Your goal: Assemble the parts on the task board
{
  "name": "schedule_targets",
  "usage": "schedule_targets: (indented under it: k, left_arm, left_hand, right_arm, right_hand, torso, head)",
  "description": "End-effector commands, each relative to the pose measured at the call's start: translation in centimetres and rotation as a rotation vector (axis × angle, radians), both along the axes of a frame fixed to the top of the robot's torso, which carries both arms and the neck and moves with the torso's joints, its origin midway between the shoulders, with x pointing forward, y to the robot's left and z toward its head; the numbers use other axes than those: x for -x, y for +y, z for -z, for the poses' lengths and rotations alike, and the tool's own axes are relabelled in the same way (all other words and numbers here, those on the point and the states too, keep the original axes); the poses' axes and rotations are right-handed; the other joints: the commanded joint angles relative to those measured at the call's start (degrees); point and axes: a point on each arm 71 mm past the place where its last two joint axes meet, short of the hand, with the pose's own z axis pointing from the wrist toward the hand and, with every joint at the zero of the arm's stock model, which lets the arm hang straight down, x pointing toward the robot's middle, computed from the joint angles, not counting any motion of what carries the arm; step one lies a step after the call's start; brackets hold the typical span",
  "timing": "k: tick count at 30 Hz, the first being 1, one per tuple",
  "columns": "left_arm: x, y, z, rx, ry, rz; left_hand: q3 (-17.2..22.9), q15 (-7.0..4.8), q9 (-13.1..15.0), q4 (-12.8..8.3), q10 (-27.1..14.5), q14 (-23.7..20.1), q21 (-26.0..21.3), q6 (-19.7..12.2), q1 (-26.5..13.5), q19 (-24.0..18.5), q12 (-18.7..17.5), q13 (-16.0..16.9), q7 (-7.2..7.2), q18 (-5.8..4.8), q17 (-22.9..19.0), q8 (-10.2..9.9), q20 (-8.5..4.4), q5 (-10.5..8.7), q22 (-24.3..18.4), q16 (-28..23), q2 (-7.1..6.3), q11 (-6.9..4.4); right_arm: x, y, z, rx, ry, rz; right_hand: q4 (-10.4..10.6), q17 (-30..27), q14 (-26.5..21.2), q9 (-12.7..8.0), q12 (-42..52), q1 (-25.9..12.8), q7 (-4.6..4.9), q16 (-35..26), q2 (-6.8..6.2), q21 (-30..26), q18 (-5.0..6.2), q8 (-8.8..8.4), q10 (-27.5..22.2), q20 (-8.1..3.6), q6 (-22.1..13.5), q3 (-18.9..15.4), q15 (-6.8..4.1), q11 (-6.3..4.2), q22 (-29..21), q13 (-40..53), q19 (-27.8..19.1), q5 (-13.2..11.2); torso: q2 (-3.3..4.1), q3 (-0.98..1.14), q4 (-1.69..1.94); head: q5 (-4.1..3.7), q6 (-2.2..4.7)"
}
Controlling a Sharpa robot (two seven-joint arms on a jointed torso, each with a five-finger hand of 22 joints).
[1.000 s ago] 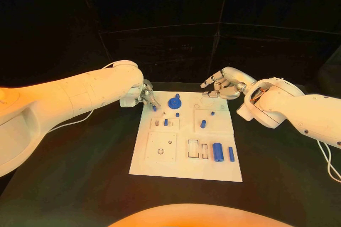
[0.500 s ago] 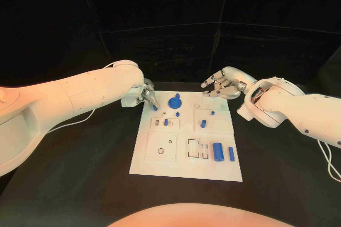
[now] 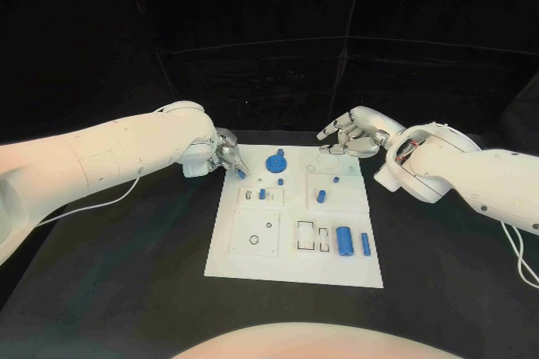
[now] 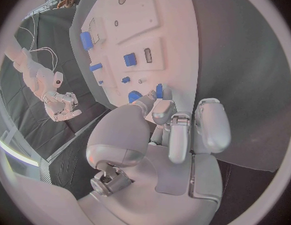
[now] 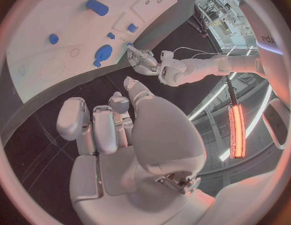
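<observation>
Left robot hand (image 3: 227, 156) pinched small blue part (image 3: 241, 171) at task board (image 3: 294, 269) upper-left corner in frame. Right robot hand (image 3: 346, 135) hovered part open, nothing in it, beyond board's top edge. Risk: thin fingertip pinch; part could slip or tilt, missing its socket.

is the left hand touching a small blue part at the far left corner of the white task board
Touching. In the left wrist view the left hand pinches a small blue part between its fingertips, over the white task board; the head view shows blue at those fingertips too.
</observation>
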Motion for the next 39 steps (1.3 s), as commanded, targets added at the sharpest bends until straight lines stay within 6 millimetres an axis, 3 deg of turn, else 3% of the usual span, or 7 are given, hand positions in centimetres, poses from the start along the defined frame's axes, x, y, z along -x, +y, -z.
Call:
schedule_targets:
  k: [1, 6, 10, 18, 26, 39]
  left_arm:
    - [0.4, 0.0, -0.4, 0.063, -0.037, -0.046]
    - [1.7, 0.2, -0.8, 0.079, -0.089, -0.031]
    - [2.8, 0.3, -0.8, 0.103, -0.148, -0.029]
    - [4.4, 0.2, -0.2, 0.156, -0.224, -0.041]
    - [5.6, -0.4, 1.0, 0.121, -0.235, 0.006]
    - [6.3, -1.2, 2.1, 0.07, -0.17, 0.055]
  left_hand:
    - [4.4, -0.3, 2.3, -3.8, 0.1, 6.2, 0.1, -0.5, -0.6, 0.1, -0.1, -0.1, -0.03, 0.25, 15.1, 0.4, -0.38, 0.07, 0.0, 0.2, -0.18, -0.29]
    - [6.4, -0.38, 2.6, -4.2, 0.0, 6.2, 0.0, -0.5, -1.4, 0.1, -0.3, -0.4, -0.13, 0.28, 15.1, 1.0, -0.43, 0.07, -0.2, 0.2, -0.92, -0.37]
    - [7.1, -0.4, 2.7, -4.2, 0.1, 6.2, 0.0, -0.5, -1.8, 0.1, -0.3, -0.5, -0.18, 0.27, 15.1, 1.3, -0.45, 0.06, -0.1, 0.2, -1.37, -0.41]
    - [7.5, -0.42, 2.8, -4.0, 0.3, 6.2, 0.2, -0.4, -2.2, 0.3, -0.2, -0.3, -0.24, 0.2, 15.1, 1.5, -0.47, 0.02, 0.3, 0.2, -1.67, -0.45]
    - [7.7, -0.44, 2.8, -3.9, 0.5, 6.2, 0.3, -0.3, -2.4, 0.3, -0.1, -0.2, -0.27, 0.17, 15.1, 1.6, -0.49, 0.0, 0.4, 0.2, -1.79, -0.49]
    - [7.9, -0.46, 2.8, -3.9, 0.5, 6.2, 0.3, -0.3, -2.5, 0.3, 0.0, -0.2, -0.31, 0.17, 15.1, 1.7, -0.5, -0.01, 0.4, 0.2, -1.88, -0.51]
  right_arm:
    - [0.0, 0.0, -0.1, 0.0, -0.001, -0.007]
    - [0.0, -0.1, -0.1, 0.002, -0.001, -0.003]
    - [-0.1, -0.3, -0.1, 0.004, 0.001, 0.002]
    - [-0.1, -0.4, -0.1, 0.006, 0.003, 0.006]
    - [-0.1, -0.5, -0.1, 0.006, 0.003, 0.006]
    - [-0.1, -0.4, 0.0, 0.006, 0.004, 0.004]
  right_hand:
    - [0.3, -0.1, 1.8, -0.1, -0.1, -0.2, -0.05, -0.3, 0.09, -0.2, 0.76, 0.28, -0.1, -0.17, 0.3, 0.0, -0.34, -0.37, -0.1, 0.0, -0.3, 0.2]
    - [0.3, 0.0, 1.8, -0.1, -0.1, -0.2, -0.05, -0.3, 0.1, -0.2, 0.77, 0.29, -0.1, -0.18, 0.3, 0.0, -0.34, -0.38, -0.1, 0.0, -0.3, 0.2]
    - [0.3, -0.1, 1.8, -0.1, -0.1, -0.1, -0.06, -0.4, 0.13, -0.2, 0.77, 0.3, 0.0, -0.18, 0.3, 0.1, -0.35, -0.39, -0.1, 0.0, -0.3, 0.2]
    - [0.3, -0.1, 1.8, -0.1, -0.1, -0.1, -0.06, -0.4, 0.13, -0.2, 0.77, 0.3, 0.0, -0.18, 0.3, 0.1, -0.35, -0.39, -0.1, 0.0, -0.3, 0.2]
    - [0.3, -0.1, 1.8, -0.1, -0.1, -0.1, -0.06, -0.4, 0.13, -0.2, 0.77, 0.3, 0.0, -0.18, 0.3, 0.1, -0.35, -0.39, -0.1, 0.0, -0.3, 0.2]
    - [0.3, -0.1, 1.8, -0.1, -0.1, -0.1, -0.06, -0.4, 0.13, -0.2, 0.77, 0.3, 0.0, -0.18, 0.3, 0.1, -0.35, -0.39, -0.1, 0.0, -0.3, 0.2]
  torso:
    - [-0.08, 0.05, 0.18]
    - [-0.02, 0.0, 0.06]
    - [-0.15, 0.06, 0.24]
    - [-0.34, 0.16, 0.99]
    - [-0.28, 0.11, 0.75]
    - [-0.21, 0.15, 0.7]
  head:
    - [0.0, 0.03]
    - [0.47, 0.1]
    - [0.68, -0.15]
    - [0.51, -0.23]
    - [0.67, -0.25]
    - [0.57, -0.36]
